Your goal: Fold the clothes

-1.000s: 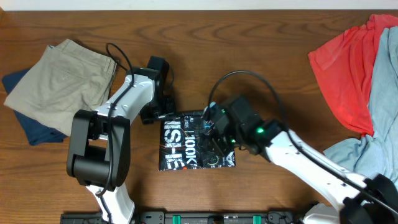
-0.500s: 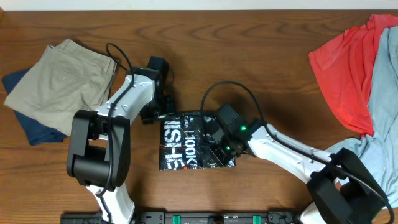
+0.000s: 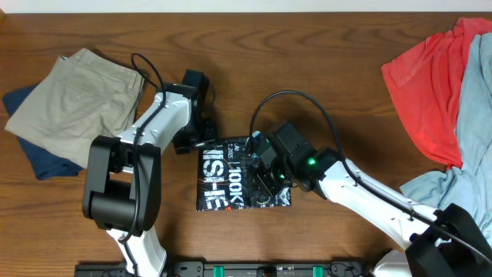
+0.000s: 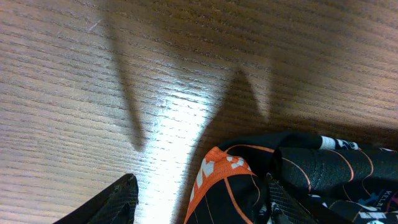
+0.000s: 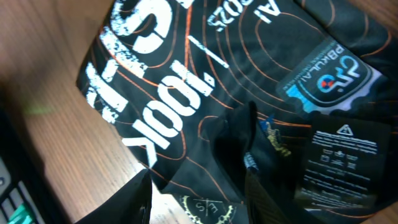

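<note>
1. Wood-grain table [image 3: 346, 69], brown, lit from above; both arms reach in from the near edge.
2. Black jersey [image 3: 231, 185], folded to a small rectangle, lies flat directly under the right gripper [image 3: 261, 173]. White block lettering and thin orange contour lines face up.
3. Right gripper, wrist view [image 5: 199, 193]: jaws parted over the jersey [image 5: 186, 81], a raised ridge of black cloth between the fingers, not clamped. A round blue logo and a white-print label lie ahead of the tips.
4. Left gripper [image 3: 196, 141] sits low at the jersey's far left corner. Wrist view [image 4: 199, 199]: jaws wide, bare wood and an orange-trimmed edge of the jersey [image 4: 311, 174] between the tips, nothing held.
5. Khaki shorts [image 3: 77, 92], well apart to the left gripper's outer side, rest on a navy garment [image 3: 46, 158].
6. Red shirt [image 3: 430, 85] and pale blue garment [image 3: 469, 115] lie heaped well apart beyond the right gripper's outer side.
</note>
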Motion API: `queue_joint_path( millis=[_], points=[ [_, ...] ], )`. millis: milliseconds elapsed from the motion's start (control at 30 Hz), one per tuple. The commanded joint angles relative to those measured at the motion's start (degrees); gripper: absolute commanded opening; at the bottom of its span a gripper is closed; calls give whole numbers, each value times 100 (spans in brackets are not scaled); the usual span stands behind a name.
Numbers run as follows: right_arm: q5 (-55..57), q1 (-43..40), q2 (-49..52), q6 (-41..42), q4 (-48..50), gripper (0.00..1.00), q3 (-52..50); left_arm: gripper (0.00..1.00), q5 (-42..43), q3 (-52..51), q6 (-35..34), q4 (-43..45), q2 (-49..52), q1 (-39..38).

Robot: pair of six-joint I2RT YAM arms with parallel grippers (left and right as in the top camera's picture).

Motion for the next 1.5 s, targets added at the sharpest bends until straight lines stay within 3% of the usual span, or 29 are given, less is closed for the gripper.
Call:
queue_joint_path(
  millis=[0, 167, 200, 267, 300, 633, 733, 800, 867, 900, 1000, 1167, 1267, 1333, 1467],
  points=[
    [166, 7, 256, -17, 57, 46, 4, 66, -68, -39, 98, -35, 94, -2],
    [153, 44, 748, -13, 214, 42, 7, 66, -66, -39, 98, -39, 94, -2],
    [127, 46, 822, -15, 223, 36, 7, 66, -66, -39, 98, -39, 94, -2],
    [114, 46, 890, -15, 142, 2, 7, 66, -66, -39, 98, -42, 94, -2],
    [114, 44, 890, -13, 42, 1, 7, 66, -66, -39, 98, -44, 94, -2],
    [680, -330, 68, -17, -1908, 3, 20, 66, -68, -39, 98, -42, 94, -2],
    [1318, -409, 20, -15, -2157, 17, 17, 66, -66, -39, 98, -46, 94, -2],
    [1475, -459, 22, -15, -2177, 19, 17, 66, -66, -39, 98, -48, 94, -2],
    [1484, -487, 22, -13, -2146, 40, 17, 66, -66, -39, 98, -48, 94, -2],
    [1484, -492, 22, -13, -2131, 43, 17, 66, -66, -39, 98, -48, 94, -2],
    [1462, -490, 22, 57, -2074, 42, 17, 66, -66, -39, 98, -48, 94, -2],
    [802, -496, -59, 118, -2068, 28, 116, 66, -66, -39, 98, -61, 94, -2],
    [127, -496, -212, 114, -1952, 30, 282, 66, -66, -39, 98, -57, 94, -2],
    [-188, -492, -291, 116, -1751, 36, 306, 66, -66, -39, 98, -59, 94, -2],
    [20, -444, -238, 116, -1692, 38, 302, 66, -66, -39, 98, -61, 94, -2]
  ],
)
